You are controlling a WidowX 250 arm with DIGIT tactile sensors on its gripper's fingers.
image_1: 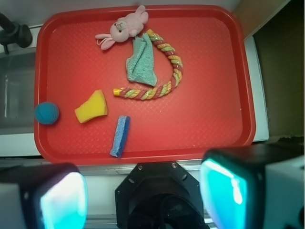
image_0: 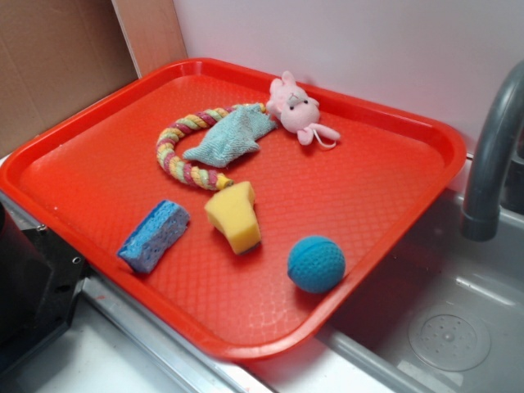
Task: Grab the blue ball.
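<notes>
Ball (image_1: 46,113) sat at the tray's (image_1: 209,95) nine o'clock edge in my wrist view, blue and round, resting on the red floor just inside the rim. The yellow sponge (image_1: 91,107) lay near it toward three o'clock, not touching, and the blue sponge (image_1: 120,136) lay beyond that, toward five o'clock from the yellow one. Up at twelve o'clock the pink bunny (image_1: 125,27) lay beside the rope ring (image_1: 164,71), with the teal cloth (image_1: 142,62) draped inside the ring's curve. My fingers (image_1: 143,193) hung well back of the tray's six o'clock rim, spread wide apart and gripping nothing, the glowing pads (image_1: 61,200) far to either side. A grey faucet (image_0: 491,155) stood past the tray, over a sink (image_0: 450,327).
</notes>
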